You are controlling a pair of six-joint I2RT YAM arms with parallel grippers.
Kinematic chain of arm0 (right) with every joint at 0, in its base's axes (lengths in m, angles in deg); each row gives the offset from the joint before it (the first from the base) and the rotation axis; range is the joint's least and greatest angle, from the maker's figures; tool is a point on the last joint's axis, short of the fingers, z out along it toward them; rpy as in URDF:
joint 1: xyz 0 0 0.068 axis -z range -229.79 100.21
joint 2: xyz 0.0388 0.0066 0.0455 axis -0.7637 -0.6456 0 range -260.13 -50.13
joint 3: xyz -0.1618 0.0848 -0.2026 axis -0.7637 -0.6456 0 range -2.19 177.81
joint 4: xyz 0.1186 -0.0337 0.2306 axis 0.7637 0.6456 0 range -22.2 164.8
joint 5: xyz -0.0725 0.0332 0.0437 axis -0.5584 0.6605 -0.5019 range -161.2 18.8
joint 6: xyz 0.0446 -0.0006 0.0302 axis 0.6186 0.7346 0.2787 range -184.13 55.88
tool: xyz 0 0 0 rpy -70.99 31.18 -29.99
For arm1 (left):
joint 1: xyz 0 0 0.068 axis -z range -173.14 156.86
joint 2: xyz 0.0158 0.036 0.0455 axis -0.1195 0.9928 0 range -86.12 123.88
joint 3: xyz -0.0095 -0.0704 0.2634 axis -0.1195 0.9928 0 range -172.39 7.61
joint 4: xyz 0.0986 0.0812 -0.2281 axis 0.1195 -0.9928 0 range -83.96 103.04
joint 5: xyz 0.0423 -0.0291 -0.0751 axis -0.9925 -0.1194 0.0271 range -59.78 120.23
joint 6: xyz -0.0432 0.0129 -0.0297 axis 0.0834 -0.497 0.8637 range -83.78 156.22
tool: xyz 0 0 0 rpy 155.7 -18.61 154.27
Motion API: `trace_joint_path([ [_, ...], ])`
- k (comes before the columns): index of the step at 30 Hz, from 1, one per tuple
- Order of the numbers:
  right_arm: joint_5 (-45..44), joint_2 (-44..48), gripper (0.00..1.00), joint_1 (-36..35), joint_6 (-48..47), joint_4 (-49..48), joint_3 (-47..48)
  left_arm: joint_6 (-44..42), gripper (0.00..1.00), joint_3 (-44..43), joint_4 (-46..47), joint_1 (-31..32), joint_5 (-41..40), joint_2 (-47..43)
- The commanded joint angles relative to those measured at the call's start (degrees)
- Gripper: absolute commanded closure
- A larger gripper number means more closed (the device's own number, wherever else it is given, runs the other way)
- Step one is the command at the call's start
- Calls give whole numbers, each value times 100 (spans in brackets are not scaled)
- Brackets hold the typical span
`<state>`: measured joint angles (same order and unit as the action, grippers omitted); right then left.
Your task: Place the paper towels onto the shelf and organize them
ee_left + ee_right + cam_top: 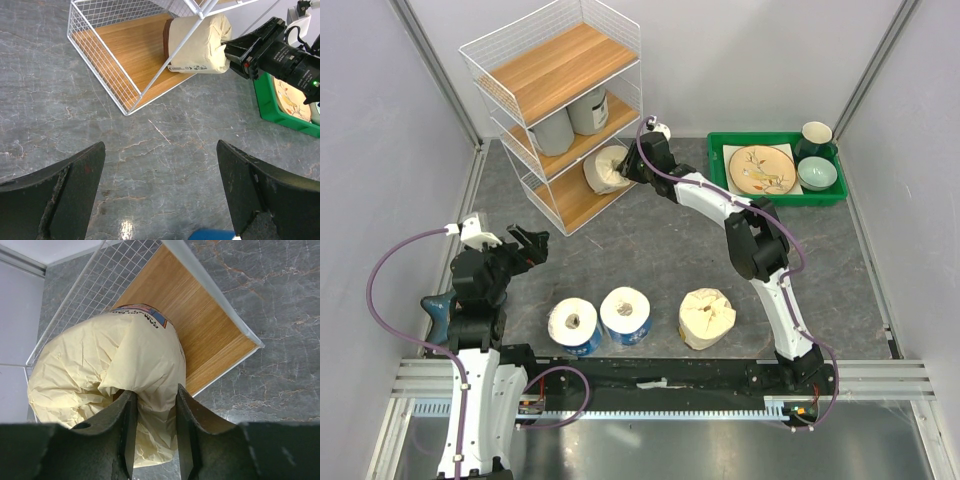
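Note:
The white wire shelf [560, 60] stands at the back left, with two grey rolls [552, 130] [588, 108] on its middle tier. My right gripper [632, 165] is opening at the wall of a cream roll [608, 168] that lies on its side at the open edge of the bottom tier [200, 325]. In the right wrist view one finger [125, 425] is in the core of this roll [100, 365]. Two blue rolls [573, 325] [626, 315] and a second cream roll [707, 318] stand on the table near the front. My left gripper [525, 243] is open and empty above bare table [160, 150].
A green tray [775, 195] at the back right holds a plate [761, 169], a dark cup [816, 137] and a bowl [817, 173]. A dark blue object [435, 310] lies by the left arm. Grey walls enclose the table on three sides.

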<state>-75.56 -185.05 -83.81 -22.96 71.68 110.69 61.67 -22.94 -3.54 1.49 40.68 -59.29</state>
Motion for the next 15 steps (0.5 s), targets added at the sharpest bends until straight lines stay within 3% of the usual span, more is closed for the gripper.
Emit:
trace_joint_path([
  [1, -223, 386, 61, -34, 14, -352, 85, -207, 0, -22, 49, 1, -61, -29],
  [9, -258, 563, 59, -34, -30, -494, -47, -207, 0, -22, 41, 9, -53, -11],
  [15, -162, 571, 47, -26, -21, -511, -64, -225, 0, -22, 49, 0, -61, -20],
])
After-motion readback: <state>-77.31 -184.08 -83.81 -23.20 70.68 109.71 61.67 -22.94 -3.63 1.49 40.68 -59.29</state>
